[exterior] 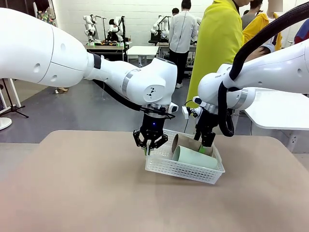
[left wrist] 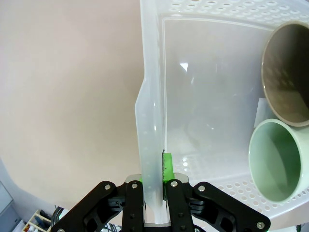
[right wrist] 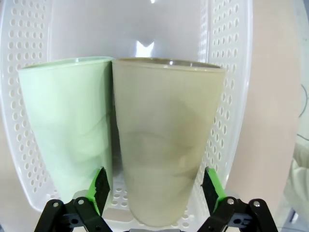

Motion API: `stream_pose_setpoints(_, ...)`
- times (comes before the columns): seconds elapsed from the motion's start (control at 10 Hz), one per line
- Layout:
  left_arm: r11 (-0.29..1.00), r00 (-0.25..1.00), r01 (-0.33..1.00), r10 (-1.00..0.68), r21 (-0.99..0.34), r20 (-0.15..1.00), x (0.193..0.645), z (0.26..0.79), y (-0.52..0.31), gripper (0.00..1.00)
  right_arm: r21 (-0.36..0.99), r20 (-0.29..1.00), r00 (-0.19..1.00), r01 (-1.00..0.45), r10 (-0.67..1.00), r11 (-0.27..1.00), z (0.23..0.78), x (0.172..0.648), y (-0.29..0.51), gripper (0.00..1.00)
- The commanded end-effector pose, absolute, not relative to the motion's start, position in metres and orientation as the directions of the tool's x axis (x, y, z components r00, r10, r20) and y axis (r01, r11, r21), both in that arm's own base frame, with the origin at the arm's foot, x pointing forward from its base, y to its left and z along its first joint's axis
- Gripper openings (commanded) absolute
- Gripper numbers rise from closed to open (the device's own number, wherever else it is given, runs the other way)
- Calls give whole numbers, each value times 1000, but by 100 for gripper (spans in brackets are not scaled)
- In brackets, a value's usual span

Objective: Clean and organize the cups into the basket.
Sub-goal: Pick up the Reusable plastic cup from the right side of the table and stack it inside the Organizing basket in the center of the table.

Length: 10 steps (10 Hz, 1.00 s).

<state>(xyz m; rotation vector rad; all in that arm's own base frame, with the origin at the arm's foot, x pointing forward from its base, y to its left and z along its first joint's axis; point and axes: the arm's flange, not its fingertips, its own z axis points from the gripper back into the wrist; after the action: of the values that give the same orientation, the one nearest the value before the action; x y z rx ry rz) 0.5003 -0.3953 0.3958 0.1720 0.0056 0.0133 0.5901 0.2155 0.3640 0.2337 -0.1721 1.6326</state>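
- The white basket [exterior: 186, 170] sits on the tan table [exterior: 72, 183], a bit right of centre.
- The left gripper [exterior: 149, 147] comes straight down on the basket's left end and is clamped tight on that end wall. In the left wrist view the thin plastic is squeezed between its fingers, with one green pad [left wrist: 167, 166] on the inside of the basket.
- Two cups lie on their sides in the basket, side by side and touching, mouths facing left. The mint green cup [exterior: 195, 158] is on the near side and the brown cup [exterior: 186, 142] on the far side.
- The right gripper [exterior: 207, 146] reaches down at the basket's right end, by the cups' bottoms. Its jaws are spread wide either side of the brown cup's base, and the pads look just short of touching it, so it's not gripping anything.
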Motion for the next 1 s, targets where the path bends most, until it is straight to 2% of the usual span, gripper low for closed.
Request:
stream_pose_setpoints(0.0,987,1000,-10,10,159,0,498,395,-392,0,21,290,-88,-995,953,-98,368,593,215,100)
stream_pose_setpoints(0.3,987,1000,-10,10,159,0,498,395,-392,0,-16,309,-78,-997,948,-77,396,567,197,100)
stream_pose_setpoints(0.6,987,1000,-10,10,159,0,498,395,-392,0,-135,418,25,-987,908,89,460,463,110,100)
stream_pose_setpoints(0.8,987,1000,-10,10,159,0,498,395,-392,0,-97,554,87,-981,828,168,474,403,33,100)
stream_pose_setpoints(0.9,987,1000,-10,10,159,0,498,395,-392,0,-74,606,61,-988,793,133,467,391,-8,100)
